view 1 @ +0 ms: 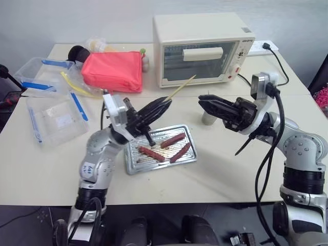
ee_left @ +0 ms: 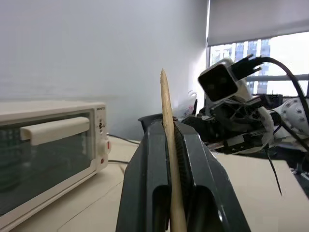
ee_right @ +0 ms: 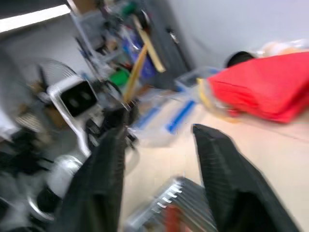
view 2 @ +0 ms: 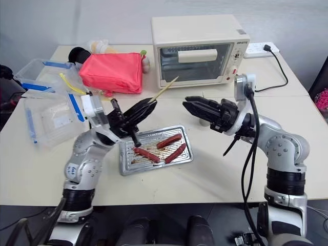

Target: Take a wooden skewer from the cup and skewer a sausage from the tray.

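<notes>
Wooden skewer (view 1: 180,87) pinched in left pincer (view 1: 163,105), tip toward 1 o'clock, above tray (view 1: 130,163) holding three sausages. Right pincer (view 1: 203,101) spread, empty. No legible writing on toaster oven (view 1: 202,31).

- The tray (view 1: 134,159) lies near the table's (view 1: 215,177) front edge, three sausages (view 1: 172,140) in it.
- The toaster oven (view 1: 202,48) stands at 12 o'clock from the tray, at the back.
- The red pouch (view 1: 113,70) sits at 9 o'clock from the oven.
- Clear plastic boxes (view 1: 54,119) lie at 9 to 10 o'clock from the tray.
- The cup (view 1: 207,118) stands at 2 o'clock from the tray.
- The wooden skewer (view 1: 180,88) slants above the tray's rear edge, toward 1 o'clock.
</notes>
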Robot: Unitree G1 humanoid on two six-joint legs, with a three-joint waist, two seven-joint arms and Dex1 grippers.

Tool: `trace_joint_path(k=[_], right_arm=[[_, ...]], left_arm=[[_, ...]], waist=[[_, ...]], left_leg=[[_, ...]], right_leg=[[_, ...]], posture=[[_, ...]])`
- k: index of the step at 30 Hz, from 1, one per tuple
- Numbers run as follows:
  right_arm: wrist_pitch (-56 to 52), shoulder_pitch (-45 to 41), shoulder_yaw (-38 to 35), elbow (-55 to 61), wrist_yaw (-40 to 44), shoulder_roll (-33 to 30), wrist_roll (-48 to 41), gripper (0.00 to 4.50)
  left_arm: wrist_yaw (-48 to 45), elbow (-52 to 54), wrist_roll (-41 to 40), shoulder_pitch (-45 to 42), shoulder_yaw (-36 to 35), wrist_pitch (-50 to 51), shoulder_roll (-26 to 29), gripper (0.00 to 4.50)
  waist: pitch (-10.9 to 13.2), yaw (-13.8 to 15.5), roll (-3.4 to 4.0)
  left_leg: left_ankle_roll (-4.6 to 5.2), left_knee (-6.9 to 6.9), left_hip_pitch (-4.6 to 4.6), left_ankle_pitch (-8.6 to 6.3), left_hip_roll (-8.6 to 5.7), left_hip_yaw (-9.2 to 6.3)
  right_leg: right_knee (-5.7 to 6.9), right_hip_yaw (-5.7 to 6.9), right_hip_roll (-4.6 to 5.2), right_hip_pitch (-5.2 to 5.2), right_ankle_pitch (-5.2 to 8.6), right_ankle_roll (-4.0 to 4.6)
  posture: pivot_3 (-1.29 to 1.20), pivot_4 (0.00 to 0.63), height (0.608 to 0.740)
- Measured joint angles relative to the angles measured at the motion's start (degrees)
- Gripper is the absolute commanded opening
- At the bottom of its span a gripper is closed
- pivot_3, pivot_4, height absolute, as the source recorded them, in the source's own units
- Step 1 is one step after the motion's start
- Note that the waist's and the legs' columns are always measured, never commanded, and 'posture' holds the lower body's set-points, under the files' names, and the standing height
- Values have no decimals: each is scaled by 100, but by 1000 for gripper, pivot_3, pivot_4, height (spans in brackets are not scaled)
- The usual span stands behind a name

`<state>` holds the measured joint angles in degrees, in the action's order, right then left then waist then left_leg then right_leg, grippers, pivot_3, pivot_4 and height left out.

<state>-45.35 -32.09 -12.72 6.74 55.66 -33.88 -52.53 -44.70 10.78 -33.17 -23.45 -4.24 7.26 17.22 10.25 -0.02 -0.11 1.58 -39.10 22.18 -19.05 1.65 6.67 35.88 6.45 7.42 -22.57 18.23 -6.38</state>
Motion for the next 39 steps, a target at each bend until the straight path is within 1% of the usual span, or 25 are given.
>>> trace_joint_path(k=[2, 4, 6, 10, 15, 18, 20, 23, 26, 27, 29, 31, 32, 33, 34, 39], right_arm=[[519, 337, 133, 10, 446, -401, 471, 3864], [1340, 894, 305, -26, 1131, -888, 1117, 4479], [1897, 1220, 402, -149, 1558, -1112, 1503, 4479], [3373, 1758, 410, -911, 2339, -1446, 2281, 4479], [4535, 1898, 466, -1764, 3001, -1527, 2740, 4479], [4409, 1704, 706, -1621, 3050, -1497, 2750, 4479], [4124, 1345, 1036, -1192, 3047, -1481, 2740, 4479], [3533, 578, 1723, -589, 2927, -1398, 2981, 4479], [2968, -154, 2449, -359, 2751, -1157, 3377, 4479], [2871, -291, 2606, -358, 2715, -1076, 3484, 4479], [2629, -710, 3007, -416, 2536, -723, 3801, 4479], [2591, -973, 3300, -504, 2489, -541, 4009, 4479], [2615, -1148, 3459, -646, 2486, -438, 4174, 4105], [2642, -1285, 3578, -803, 2466, -322, 4324, 3914], [2673, -1390, 3696, -952, 2435, -215, 4451, 3621], [2940, -1538, 4006, -1415, 2418, 24, 4880, 1916]], left_arm=[[-97, 18, -36, 334, -230, 39, 323, 0], [-251, 55, -51, 882, -562, 73, 748, 0], [-345, 68, -77, 1243, -791, 85, 947, 0], [-487, 211, -239, 2292, -1420, 104, 1302, 0], [-459, 231, -291, 3215, -2066, 95, 1329, 0], [-333, 260, -291, 3479, -2245, 91, 1279, 0], [-218, 376, -294, 3496, -2260, 94, 1223, 0], [-76, 559, -316, 3426, -2223, 102, 1171, 0], [-27, 626, -336, 3396, -2199, 147, 1166, 0], [-20, 627, -345, 3407, -2208, 150, 1166, 0], [-1, 607, -353, 3489, -2254, 160, 1167, 0], [2, 595, -360, 3532, -2287, 166, 1167, 0], [5, 581, -361, 3582, -2311, 169, 1166, 0], [10, 568, -364, 3612, -2331, 183, 1161, 0], [15, 563, -367, 3637, -2355, 192, 1154, 0], [88, 576, -373, 3748, -2400, 201, 1057, 0]], waist=[[0, -3, 0], [1, -5, -1], [1, -3, -2], [5, -7, -8], [5, -11, -8], [5, -13, -8], [5, -19, -7], [5, -36, -7], [4, -37, -7], [4, -31, -7], [5, -41, -7], [5, -24, -7], [5, -25, -8], [5, -29, -8], [4, -28, -9], [4, -33, -10]], left_leg=[[0, 4, 0, 0, 1, 0], [0, 8, 0, -1, 2, 2], [1, 5, -1, -1, 1, 3], [5, 2, -10, -4, 2, 4], [6, 2, -17, -5, 3, 5], [5, 1, -19, -6, 7, 4], [1, 1, -21, -7, 13, 1], [-12, 1, -20, -14, 19, -4], [-18, 5, -16, -18, 21, -6], [-18, 5, -11, -18, 21, -8], [-17, 4, -4, -18, 20, -7], [-16, 3, -1, -18, 17, -9], [-14, 3, -2, -18, 15, -8], [-12, 1, -1, -18, 15, -6], [-12, 0, -2, -18, 15, -6], [-11, 0, -1, -18, 15, -4]], right_leg=[[-6, 1, -1, 0, 0, 0], [-12, 2, -1, 0, 0, 0], [-9, 1, 1, 0, 0, 0], [-11, -2, 6, 8, -1, -1], [-26, -8, 16, 11, -1, -1], [-24, -16, 34, 10, -3, 2], [-25, -25, 40, 9, -5, 6], [-25, -37, 39, 6, -3, 13], [-25, -38, 38, 3, -1, 16], [-24, -35, 37, 3, -1, 16], [-22, -30, 35, 0, -1, 16], [-23, -24, 35, 0, -1, 16], [-23, -18, 34, 0, -1, 16], [-21, -12, 33, 0, -1, 16], [-20, -9, 32, 0, -1, 16], [-17, 8, 28, 0, -1, 15]], posture=[[0, 150, 740], [0, 150, 740], [0, 150, 740], [0, 150, 740], [0, 150, 740], [0, 150, 740], [0, 150, 740], [0, 150, 740], [0, 150, 740], [0, 150, 740], [0, 150, 740], [0, 150, 740], [0, 150, 740], [0, 150, 740], [0, 150, 740], [0, 150, 740]])
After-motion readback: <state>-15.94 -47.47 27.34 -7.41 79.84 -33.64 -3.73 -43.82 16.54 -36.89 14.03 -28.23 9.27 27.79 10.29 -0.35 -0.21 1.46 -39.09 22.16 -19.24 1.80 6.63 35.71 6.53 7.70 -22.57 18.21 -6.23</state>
